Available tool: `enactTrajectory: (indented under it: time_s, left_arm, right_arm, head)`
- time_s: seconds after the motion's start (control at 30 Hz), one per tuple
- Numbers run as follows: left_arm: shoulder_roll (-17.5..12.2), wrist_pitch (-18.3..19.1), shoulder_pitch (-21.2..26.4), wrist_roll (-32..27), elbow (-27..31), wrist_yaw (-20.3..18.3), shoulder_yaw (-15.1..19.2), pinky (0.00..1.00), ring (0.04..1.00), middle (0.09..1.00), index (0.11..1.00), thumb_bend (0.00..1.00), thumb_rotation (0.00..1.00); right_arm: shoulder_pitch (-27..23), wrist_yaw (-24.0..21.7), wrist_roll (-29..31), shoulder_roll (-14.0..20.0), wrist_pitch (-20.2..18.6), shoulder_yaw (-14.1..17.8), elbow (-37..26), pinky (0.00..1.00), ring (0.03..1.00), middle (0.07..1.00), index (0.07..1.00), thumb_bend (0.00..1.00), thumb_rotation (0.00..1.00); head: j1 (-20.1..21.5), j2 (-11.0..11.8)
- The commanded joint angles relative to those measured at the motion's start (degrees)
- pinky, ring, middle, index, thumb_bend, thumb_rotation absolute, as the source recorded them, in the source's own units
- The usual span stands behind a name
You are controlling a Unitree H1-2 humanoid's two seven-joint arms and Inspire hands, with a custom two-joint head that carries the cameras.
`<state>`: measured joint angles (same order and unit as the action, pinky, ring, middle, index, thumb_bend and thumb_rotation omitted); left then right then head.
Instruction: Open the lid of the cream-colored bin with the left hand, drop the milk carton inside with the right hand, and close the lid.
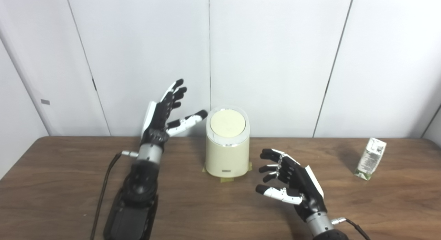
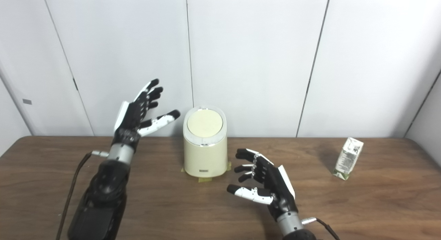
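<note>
L hand [image 1: 162, 117] open beside lidded bin [image 1: 227, 153]; R hand [image 1: 293, 183] part shut, carton [image 1: 371, 158] apart.

Black-and-white left hand [image 1: 162, 117], silver wrists, black cables

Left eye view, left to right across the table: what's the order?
Left hand, open and raised → cream-colored cylindrical bin with lid shut → right hand, part shut, fingers curled → white-and-green milk carton standing near the right edge.
</note>
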<state>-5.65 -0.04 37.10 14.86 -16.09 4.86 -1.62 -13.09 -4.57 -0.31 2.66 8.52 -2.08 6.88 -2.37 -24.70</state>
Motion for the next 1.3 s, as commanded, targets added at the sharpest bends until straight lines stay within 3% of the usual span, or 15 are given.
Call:
enactTrajectory:
  time_s: [0.0, 0.2, 0.37, 0.53, 0.97, 1.27]
  left_arm:
    - [-0.29, -2.93, 5.21, 2.48, -1.37, 2.24, -1.06, 0.89, 0.914, 0.901, 0.94, 0.84, 0.27]
    - [-0.48, -1.99, 8.81, 8.36, -5.95, 5.52, -4.15, 0.86, 0.927, 0.916, 0.946, 0.86, 0.31]
    - [-0.1, -1.16, 10.18, 11.48, -8.3, 6.98, -6.16, 0.83, 0.922, 0.922, 0.948, 0.88, 0.28]
    - [-0.17, 0.28, 10.09, 15.49, -8.62, 8.17, -8.57, 0.85, 0.973, 0.949, 0.961, 0.87, 0.25]
    - [-3.06, -1.66, 9.19, 20.55, -11.38, 10.98, -12.29, 0.73, 0.881, 0.928, 0.954, 0.91, 0.17]
    - [-4.16, 0.9, 8.74, 24.73, -10.8, 10.44, -14.81, 0.72, 0.877, 0.929, 0.968, 0.91, 0.17]
  right_arm:
    - [-2.5, 0.33, 0.08, -0.48, 2.0, -0.01, -1.84, 0.49, 0.624, 0.762, 0.742, 0.67, 0.19]
    - [-2.32, 0.72, -0.06, -1.14, 1.28, 0.06, -2.8, 0.48, 0.613, 0.751, 0.738, 0.68, 0.19]
    - [-2.36, 0.88, -0.2, -1.45, 1.09, 0.11, -3.02, 0.47, 0.616, 0.755, 0.735, 0.69, 0.21]
    - [-2.38, 0.79, -0.01, -1.78, 0.95, 0.05, -3.2, 0.49, 0.626, 0.762, 0.735, 0.69, 0.21]
    - [-2.52, 0.99, -1.38, -1.75, 1.64, -0.23, -3.24, 0.46, 0.608, 0.758, 0.73, 0.68, 0.27]
    - [-2.09, 1.43, -2.87, -1.75, 1.19, -0.45, -3.81, 0.46, 0.606, 0.751, 0.732, 0.69, 0.33]
  head:
    - [0.11, -0.05]
    - [0.56, -0.43]
    - [1.3, -0.59]
    - [1.46, -0.75]
    - [1.79, -1.15]
    - [1.97, -1.85]
